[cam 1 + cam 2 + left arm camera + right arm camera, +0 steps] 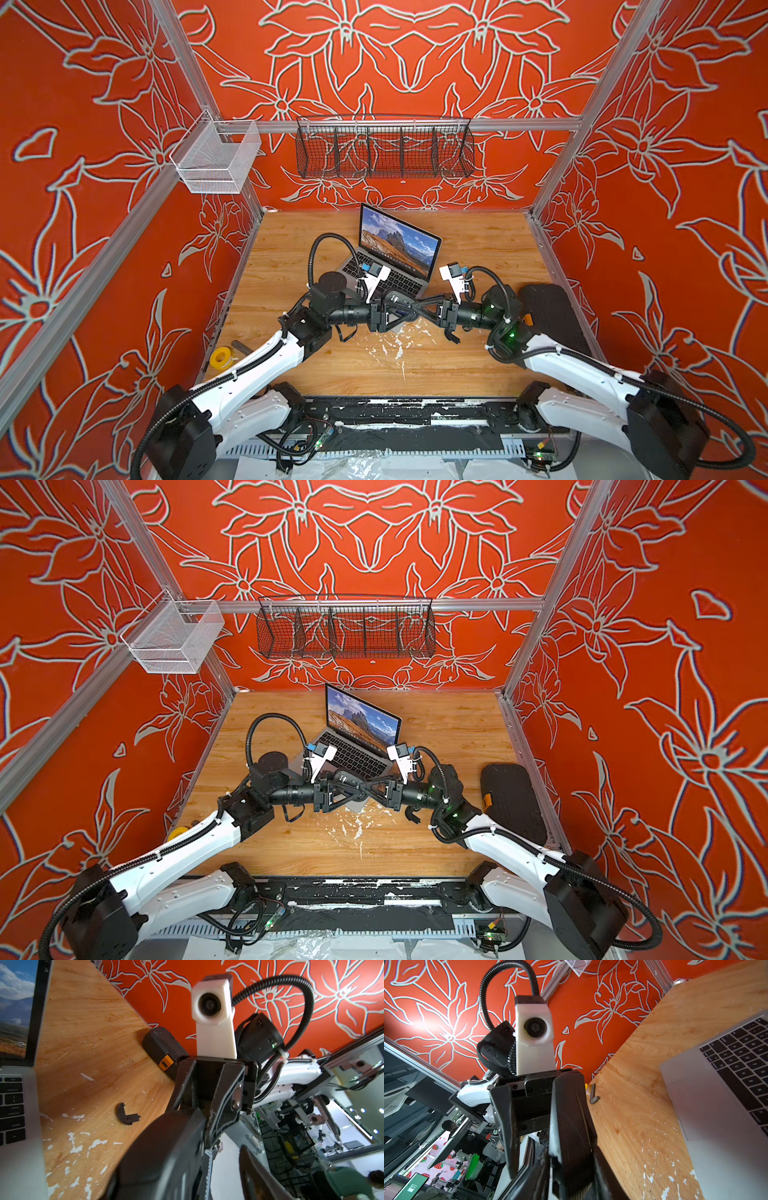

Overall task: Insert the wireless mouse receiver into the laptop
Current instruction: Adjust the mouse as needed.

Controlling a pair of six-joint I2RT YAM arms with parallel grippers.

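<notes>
Over the scuffed wooden tabletop (457, 353), the left gripper (417, 307) clamped a black oval mouse (395, 299), probably to expose its receiver. Whether the right gripper (409, 316) gripped anything was unclear.

The left tool (353, 791) and right tool (374, 789) cross (apparently touching) before the laptop (357, 756).

A slim silver-grey laptop (397, 253) (361, 725) stands open towards the rear centre of the wooden table (478, 249), turned at an angle to the table's edges. Its upright screen shows a mountain landscape under blue sky. The wrist views show its black keys (12, 1105) and large trackpad (708, 1105) lying flat on the table. The wireless mouse receiver cannot be picked out in any view.
</notes>
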